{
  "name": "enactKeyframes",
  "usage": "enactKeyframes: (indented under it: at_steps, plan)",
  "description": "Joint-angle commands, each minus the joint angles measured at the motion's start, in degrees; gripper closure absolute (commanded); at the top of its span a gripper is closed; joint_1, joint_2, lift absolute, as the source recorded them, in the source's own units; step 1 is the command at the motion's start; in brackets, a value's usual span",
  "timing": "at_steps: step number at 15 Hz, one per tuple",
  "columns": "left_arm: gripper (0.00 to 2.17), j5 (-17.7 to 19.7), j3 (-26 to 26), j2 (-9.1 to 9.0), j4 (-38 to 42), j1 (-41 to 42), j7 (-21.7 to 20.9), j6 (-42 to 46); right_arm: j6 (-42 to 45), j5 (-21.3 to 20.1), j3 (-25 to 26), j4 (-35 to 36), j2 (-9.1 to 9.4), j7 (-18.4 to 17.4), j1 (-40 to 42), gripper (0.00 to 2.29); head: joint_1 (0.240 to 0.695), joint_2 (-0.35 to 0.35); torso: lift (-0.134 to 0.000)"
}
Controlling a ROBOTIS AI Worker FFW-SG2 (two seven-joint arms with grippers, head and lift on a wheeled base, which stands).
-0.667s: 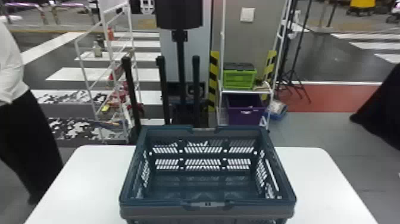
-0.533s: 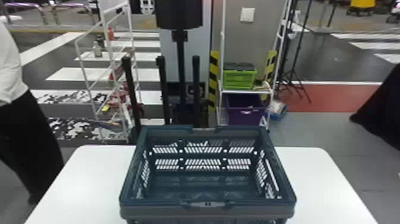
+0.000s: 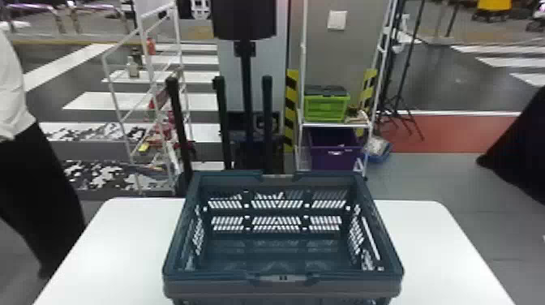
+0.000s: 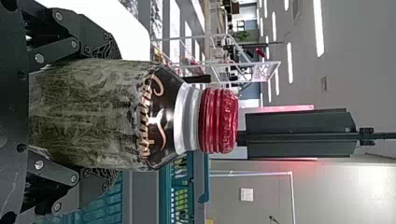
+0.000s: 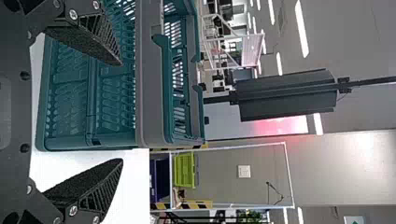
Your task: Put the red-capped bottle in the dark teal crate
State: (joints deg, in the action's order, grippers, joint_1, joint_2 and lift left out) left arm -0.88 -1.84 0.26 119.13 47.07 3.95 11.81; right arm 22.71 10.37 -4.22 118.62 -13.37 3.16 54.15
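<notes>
While the left gripper (image 4: pixel 109 113) held the bottle (image 4: pixel 130 112) upright, one black finger pressed on either side of its lower body, the red cap (image 4: pixel 218 120) pointed up and free. The bottle was outside the crate, near it. Its dark patterned sides had a sheen, so it looked likely to slip if the grip slackened. It seemed fairly stiff, perhaps with a little give if the wall was plastic, and some weight if full (the contents could not be made out). The broad body looked the best place to hold it; the narrower silver neck (image 4: pixel 187 119) would offer less to grasp and might let it swing.

The right gripper (image 5: pixel 122 112) was spread wide with nothing between its fingers, near the crate's outer side.

Beyond the bottle, the dark teal crate (image 3: pixel 202 286) sat open-topped on a white table (image 3: pixel 121 243), its sides slotted. The step in hand seemed to be the carry: the bottle would need to clear the rim, then go down gently before release, or it could knock the edge or topple inside.

Farther off, a green box (image 3: pixel 326 108) rested on a shelf above a purple one (image 3: pixel 334 158).
</notes>
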Motion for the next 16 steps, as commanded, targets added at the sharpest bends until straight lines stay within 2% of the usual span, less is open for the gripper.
enactKeyframes:
  at_steps: [1,3,7,9,11,13,14,15,16]
  plan:
    - [1.73,-0.09,-0.09,0.18,1.10,0.13,0.00,-0.52,0.00,0.00,0.00,0.03,-0.08,0.00,0.08,0.15,0.499,0.000,0.000]
    - [1.73,-0.18,-1.50,0.62,4.18,-0.22,-0.08,-3.51,0.00,0.00,0.00,0.12,-0.08,0.00,0.16,0.15,0.499,0.000,0.000]
    - [1.73,0.18,-6.86,2.20,14.90,-5.06,-1.49,-19.50,0.35,0.00,0.00,0.03,-0.08,0.00,0.43,0.15,0.499,0.000,0.000]
    - [1.73,0.53,-9.58,2.64,19.65,-10.33,-4.48,-30.58,0.53,0.00,0.09,0.03,0.01,0.00,0.52,0.15,0.499,0.000,0.000]
    - [1.73,0.44,-10.90,4.31,23.78,-17.71,-7.73,-45.52,0.70,0.00,0.09,0.03,0.10,0.00,0.69,0.15,0.499,0.000,0.000]
    - [1.73,0.18,-10.81,6.59,25.98,-25.89,-13.97,-59.58,1.05,0.00,0.09,0.03,0.27,0.00,0.96,0.15,0.499,0.000,0.000]
    - [1.73,-0.09,-10.72,6.86,25.89,-30.02,-18.19,-63.45,1.05,0.00,0.09,-0.06,0.45,0.00,1.04,0.15,0.499,0.000,0.000]
    - [1.73,-0.53,-9.32,7.21,24.83,-33.53,-19.95,-66.79,1.05,0.00,0.09,-0.06,0.62,0.00,1.13,0.15,0.499,0.000,0.000]
    - [1.73,-2.11,-6.86,8.61,23.87,-36.96,-21.88,-70.30,1.05,-0.09,0.09,-0.06,0.62,0.00,1.22,0.15,0.499,0.000,0.000]
